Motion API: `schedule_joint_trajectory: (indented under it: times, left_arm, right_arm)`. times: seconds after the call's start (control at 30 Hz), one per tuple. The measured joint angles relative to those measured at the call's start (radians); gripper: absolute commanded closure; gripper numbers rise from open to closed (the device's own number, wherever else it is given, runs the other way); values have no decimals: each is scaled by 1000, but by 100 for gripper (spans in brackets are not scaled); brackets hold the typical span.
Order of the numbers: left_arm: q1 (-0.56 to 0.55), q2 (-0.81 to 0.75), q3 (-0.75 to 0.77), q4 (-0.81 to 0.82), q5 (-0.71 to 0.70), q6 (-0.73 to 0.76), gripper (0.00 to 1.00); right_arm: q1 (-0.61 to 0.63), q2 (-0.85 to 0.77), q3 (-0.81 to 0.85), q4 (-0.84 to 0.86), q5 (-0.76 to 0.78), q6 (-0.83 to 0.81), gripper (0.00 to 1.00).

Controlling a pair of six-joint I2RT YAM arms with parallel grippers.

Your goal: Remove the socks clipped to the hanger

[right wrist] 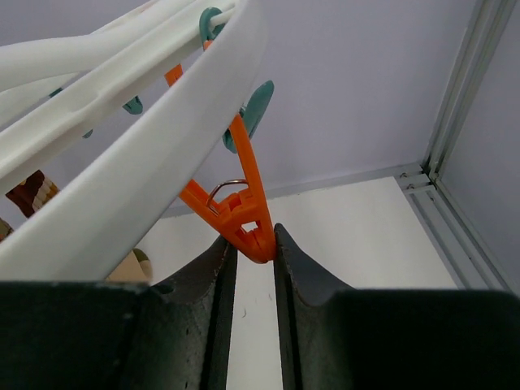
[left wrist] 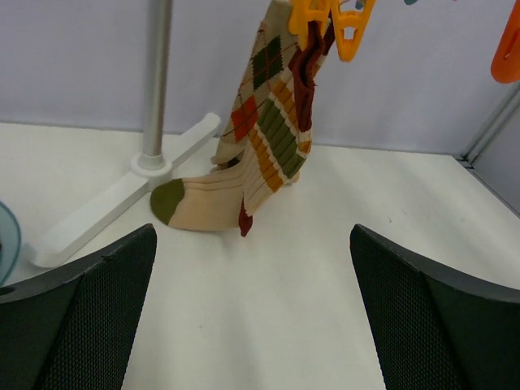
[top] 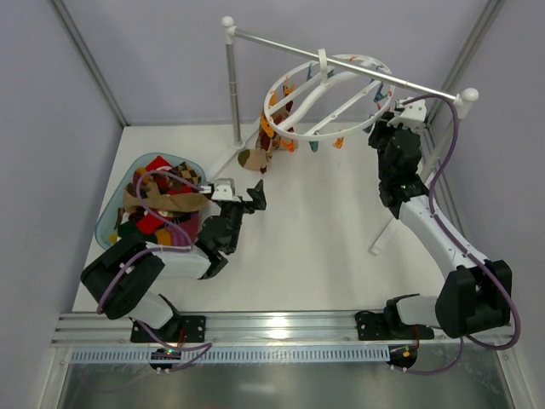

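Observation:
The white ring hanger (top: pixel 289 132) hangs from a rail by its hook. An argyle sock (left wrist: pixel 272 122), a red sock (left wrist: pixel 307 77) and a tan sock with an olive toe (left wrist: pixel 203 203) hang from orange clips (left wrist: pixel 329 16) at its left rim (top: pixel 268 141); the tan sock's toe rests on the table. My left gripper (top: pixel 255 198) is open and empty, well above the table in front of these socks (left wrist: pixel 252 317). My right gripper (top: pixel 385 109) is at the ring's right rim, shut on the tip of an orange clip (right wrist: pixel 244 215) under the ring (right wrist: pixel 138 146).
The white rail stand has a post (top: pixel 234 81) at the back left, a rail (top: pixel 358 70) and a foot (top: pixel 387 230) on the right; its left foot (left wrist: pixel 122 195) lies near the socks. A teal bowl (top: pixel 111 223) at the left holds several loose socks.

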Motion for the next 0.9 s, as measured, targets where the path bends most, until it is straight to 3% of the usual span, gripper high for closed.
schedule_joint_trajectory:
  times: [0.43,0.83,0.9]
  left_arm:
    - [10,421,367,12,69,121,0]
    - [105,636,587,13,40,61,0]
    - [118,666,619,12,44,44,10]
  right_arm:
    - [-34,0,2,-5,-31,39,85]
    - [-38,-8,2,-10,-67,54,84]
    - [-39,-14,2,-9,-69,55,84]
